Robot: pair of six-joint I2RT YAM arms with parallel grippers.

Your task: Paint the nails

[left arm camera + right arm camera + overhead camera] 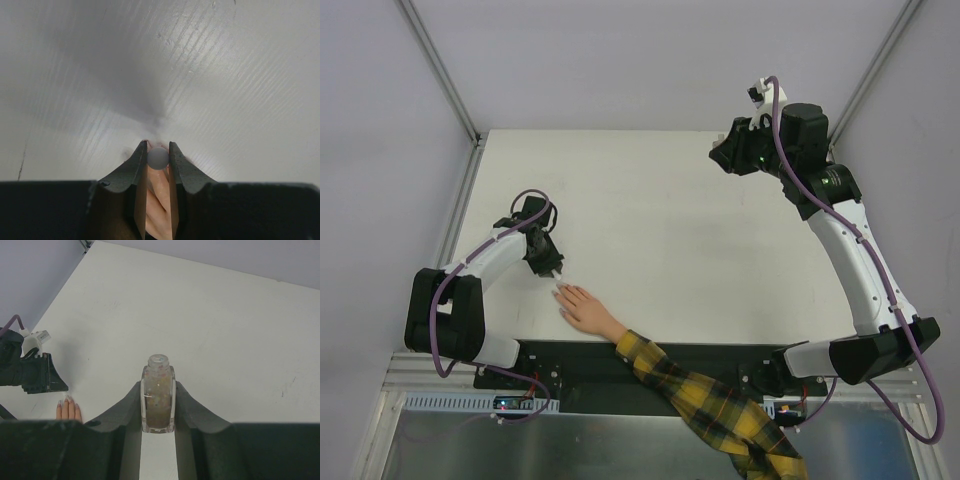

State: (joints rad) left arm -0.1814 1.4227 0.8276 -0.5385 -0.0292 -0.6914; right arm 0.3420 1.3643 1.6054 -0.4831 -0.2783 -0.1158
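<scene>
Top: mannequin hand (585, 310) lies at the desk's (660, 230) near edge, left of centre. The nails (561, 291) sit just beside the left fingers (553, 270). Right fingers (722, 154) are above the far right corner.
Left wrist: left fingers pinch a grey round knob (158, 158), with the hand beneath.
Right wrist: right fingers pinch a glitter polish bottle (158, 395).

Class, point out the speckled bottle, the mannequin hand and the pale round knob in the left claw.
speckled bottle (159, 400), right wrist view, middle of its glass body.
mannequin hand (585, 310), top view, back of the hand.
pale round knob (158, 157), left wrist view, centre of its face.
</scene>
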